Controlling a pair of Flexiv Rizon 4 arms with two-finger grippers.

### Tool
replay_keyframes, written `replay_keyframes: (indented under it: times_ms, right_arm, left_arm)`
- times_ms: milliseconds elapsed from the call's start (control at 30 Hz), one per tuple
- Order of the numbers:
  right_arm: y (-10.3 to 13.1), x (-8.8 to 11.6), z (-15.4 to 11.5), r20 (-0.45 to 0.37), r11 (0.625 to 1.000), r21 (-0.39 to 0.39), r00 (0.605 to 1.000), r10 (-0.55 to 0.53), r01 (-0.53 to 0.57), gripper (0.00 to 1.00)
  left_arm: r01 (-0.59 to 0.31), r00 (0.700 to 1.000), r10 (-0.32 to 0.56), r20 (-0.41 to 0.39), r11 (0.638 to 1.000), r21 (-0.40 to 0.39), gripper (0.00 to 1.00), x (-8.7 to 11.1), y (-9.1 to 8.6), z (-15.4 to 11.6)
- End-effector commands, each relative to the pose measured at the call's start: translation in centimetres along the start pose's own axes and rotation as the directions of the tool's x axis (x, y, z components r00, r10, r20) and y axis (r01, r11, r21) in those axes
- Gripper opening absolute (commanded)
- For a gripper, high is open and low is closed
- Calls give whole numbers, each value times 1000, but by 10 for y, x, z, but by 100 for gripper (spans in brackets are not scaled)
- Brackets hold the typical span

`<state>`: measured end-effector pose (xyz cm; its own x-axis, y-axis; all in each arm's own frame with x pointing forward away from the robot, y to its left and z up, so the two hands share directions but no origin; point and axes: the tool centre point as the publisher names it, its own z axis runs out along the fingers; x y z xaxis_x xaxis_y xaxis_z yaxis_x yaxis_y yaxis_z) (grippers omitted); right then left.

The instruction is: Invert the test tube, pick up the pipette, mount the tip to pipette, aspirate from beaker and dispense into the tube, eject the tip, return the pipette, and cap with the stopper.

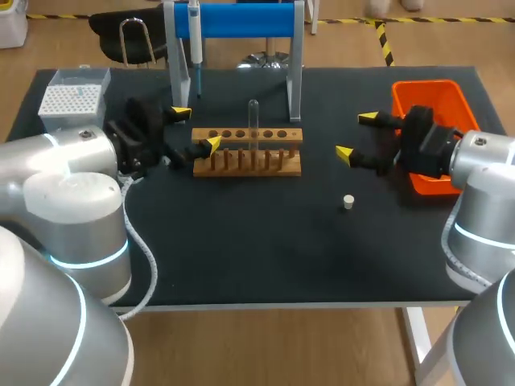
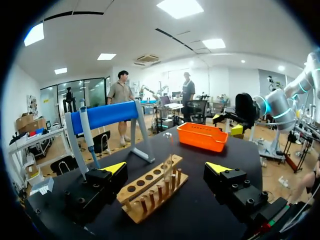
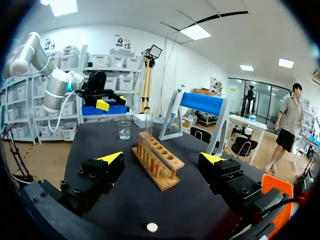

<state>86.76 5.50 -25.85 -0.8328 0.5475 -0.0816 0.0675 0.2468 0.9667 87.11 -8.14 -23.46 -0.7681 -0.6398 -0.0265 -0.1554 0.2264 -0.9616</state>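
Test tube (image 1: 253,121) stands upside down in the wooden rack (image 1: 282,135). Left gripper (image 1: 195,129), fingers spread wide, sits at the rack's left end; right gripper (image 1: 357,135), equally wide, hangs apart. Best practice: grip mid-tube, lift clear, then turn.

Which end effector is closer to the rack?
The left end effector: its open fingers flank one end of the rack, while the right end effector hangs well apart from it, beside the orange bin.
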Motion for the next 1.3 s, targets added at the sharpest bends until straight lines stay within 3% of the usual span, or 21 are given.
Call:
replay_keyframes:
  times_ms: [33,333,467,567,800,1033,1300]
  right_arm:
    - [0,1,0,2,1000,-1,1000,0,0,100]
    - [0,1,0,2,1000,-1,1000,0,0,100]
    - [5,-5,18,-81,1000,-18,997,5,-6,100]
    - [10,-5,34,-186,1000,-19,982,9,-12,100]
    - [24,-1,71,-389,997,-73,921,0,-31,100]
    - [32,8,103,-500,991,-132,863,-66,0,100]
    - [33,11,133,-542,988,-156,835,-91,6,100]
  left_arm:
    - [-1,1000,1,2,993,116,100,1,4,-1]
    - [-1,1000,1,2,993,116,100,1,4,-1]
    - [-1,1000,1,2,993,116,100,1,4,-1]
    - [-1,1000,1,2,993,116,100,1,4,-1]
    - [-1,1000,1,2,993,116,100,1,4,-1]
    - [-1,1000,1,2,993,116,100,1,4,-1]
    - [-1,1000,1,2,993,116,100,1,4,-1]
